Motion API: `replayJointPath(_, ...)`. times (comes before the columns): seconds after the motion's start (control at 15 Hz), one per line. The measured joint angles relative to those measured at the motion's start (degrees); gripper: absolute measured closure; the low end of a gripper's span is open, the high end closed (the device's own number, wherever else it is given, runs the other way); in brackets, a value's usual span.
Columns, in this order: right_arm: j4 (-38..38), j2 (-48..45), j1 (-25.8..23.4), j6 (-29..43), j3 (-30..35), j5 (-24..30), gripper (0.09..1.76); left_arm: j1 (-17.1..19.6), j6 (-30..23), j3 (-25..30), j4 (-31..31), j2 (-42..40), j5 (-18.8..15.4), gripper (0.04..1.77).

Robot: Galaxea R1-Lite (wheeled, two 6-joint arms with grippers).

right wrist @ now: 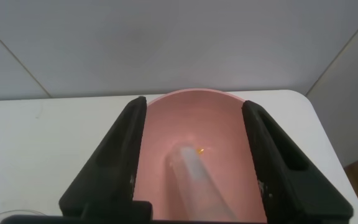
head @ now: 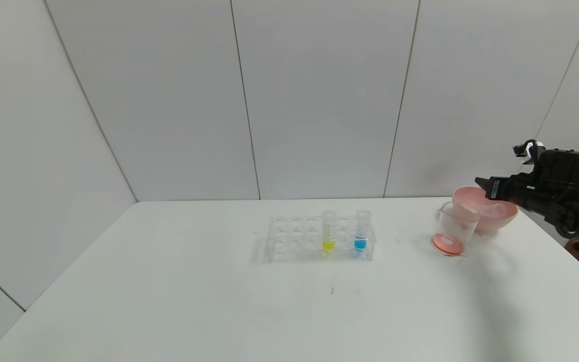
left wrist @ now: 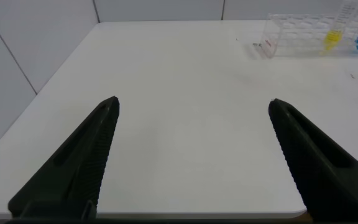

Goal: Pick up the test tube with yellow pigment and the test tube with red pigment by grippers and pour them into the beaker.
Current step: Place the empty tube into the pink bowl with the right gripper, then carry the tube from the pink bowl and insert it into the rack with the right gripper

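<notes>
The robot's right gripper [head: 488, 187], a bulky black hand with two black fingers, is hovering at the 3 o'clock edge of the white table [head: 209, 301], directly above the wide pink plastic bowl [head: 501, 221]. Its fingers are standing well apart and gripping nothing. The small clear plastic test tube with red pigment [right wrist: 194, 177] is showing between them in the right wrist view, touching neither finger. It is lying tilted inside the pink bowl, with only a tiny orange speck showing near its upper end. The small clear glass beaker [head: 454, 230] is standing upright just beside the bowl, at the bowl's 8 o'clock, and is holding a shallow layer of orange-red liquid at its bottom. Near the table's middle, the clear plastic tube rack [head: 294, 240] is holding two tubes upright. The test tube with yellow pigment [head: 328, 231] is sitting toward the middle of the rack, and a clear tube with blue liquid [head: 362, 230] is sitting at its 3 o'clock, near the rack's end. The left gripper [left wrist: 194, 102] is hanging released just off the table's near edge, toward its 7 o'clock, well apart from the rack, its black fingers spreading wide and grasping nothing.
</notes>
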Motion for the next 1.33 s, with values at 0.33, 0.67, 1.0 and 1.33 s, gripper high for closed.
replayJointPath(0.33,0.2,-1.4,-0.2,-0.2,0.0,-0.1,0.45,0.0,0.0,0.0,0.0,0.0,0.0,0.09)
replayJointPath(0.67,1.3,-7.3,1.0,-0.9,1.9,-2.7,0.30,0.0,0.0,0.0,0.0,0.0,0.0,0.09)
replayJointPath(1.0,4.3,-18.3,5.8,-0.8,13.7,-2.8,0.23,0.0,0.0,0.0,0.0,0.0,0.0,0.09)
replayJointPath(1.33,4.2,-30.4,12.6,0.8,29.4,-2.9,0.19,0.0,0.0,0.0,0.0,0.0,0.0,0.09)
